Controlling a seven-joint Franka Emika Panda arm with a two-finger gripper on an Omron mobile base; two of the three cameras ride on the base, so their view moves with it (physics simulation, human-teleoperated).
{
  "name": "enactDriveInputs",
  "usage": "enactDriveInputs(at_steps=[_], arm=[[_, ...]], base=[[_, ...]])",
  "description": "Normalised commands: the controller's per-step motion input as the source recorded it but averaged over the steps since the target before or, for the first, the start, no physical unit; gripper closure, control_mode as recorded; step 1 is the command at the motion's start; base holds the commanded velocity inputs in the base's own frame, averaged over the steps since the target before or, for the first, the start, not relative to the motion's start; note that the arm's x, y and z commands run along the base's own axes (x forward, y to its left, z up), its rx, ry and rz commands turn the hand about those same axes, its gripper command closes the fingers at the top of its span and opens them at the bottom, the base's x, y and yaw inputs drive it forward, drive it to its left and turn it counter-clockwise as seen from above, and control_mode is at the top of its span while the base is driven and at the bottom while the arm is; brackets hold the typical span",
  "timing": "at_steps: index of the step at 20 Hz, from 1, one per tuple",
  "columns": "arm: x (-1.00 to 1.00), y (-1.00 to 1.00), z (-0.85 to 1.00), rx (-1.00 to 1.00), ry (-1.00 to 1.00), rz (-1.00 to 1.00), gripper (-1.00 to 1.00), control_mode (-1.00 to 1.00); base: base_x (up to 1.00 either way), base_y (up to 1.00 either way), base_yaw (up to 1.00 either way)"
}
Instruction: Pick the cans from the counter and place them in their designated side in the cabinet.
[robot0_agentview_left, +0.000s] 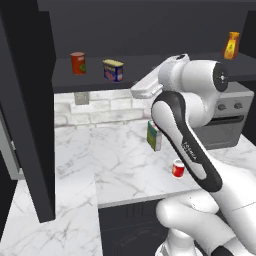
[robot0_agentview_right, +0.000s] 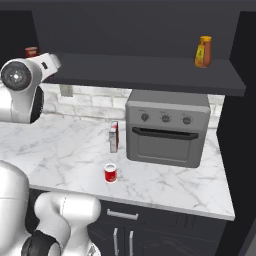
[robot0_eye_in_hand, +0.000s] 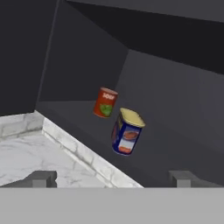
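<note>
Marble counter (robot0_agentview_left: 115, 165) carrying short red can (robot0_agentview_left: 178, 168) near its front edge; boxy tin (robot0_eye_in_hand: 127, 131) already on cabinet (robot0_agentview_left: 150, 65) shelf. Gripper (robot0_eye_in_hand: 113, 178) fingers spread, empty. Red can: probably light, rigid, smooth; best pinched across its sides.

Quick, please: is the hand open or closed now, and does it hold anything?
Hand: open, holding nothing; the yellow-topped tin stands free on the cabinet shelf ahead of it.

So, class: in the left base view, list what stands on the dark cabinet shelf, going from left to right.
Orange-red can with a green mark → boxy tin with yellow top → orange bottle.
</note>
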Motion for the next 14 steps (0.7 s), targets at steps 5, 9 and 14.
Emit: enactDriveInputs(at_steps=[5, 9, 14], arm=[[-0.47, -0.20, 0.13, 0.05, -0.02, 0.00, -1.00, -1.00], [-0.47, -0.25, 0.08, -0.02, 0.03, -0.02, -1.00, -1.00], [-0.36, -0.17, 0.04, -0.17, 0.19, -0.02, -1.00, -1.00]], base=[[0.00, 0.00, 0.00], [0.00, 0.00, 0.00], [0.00, 0.00, 0.00]])
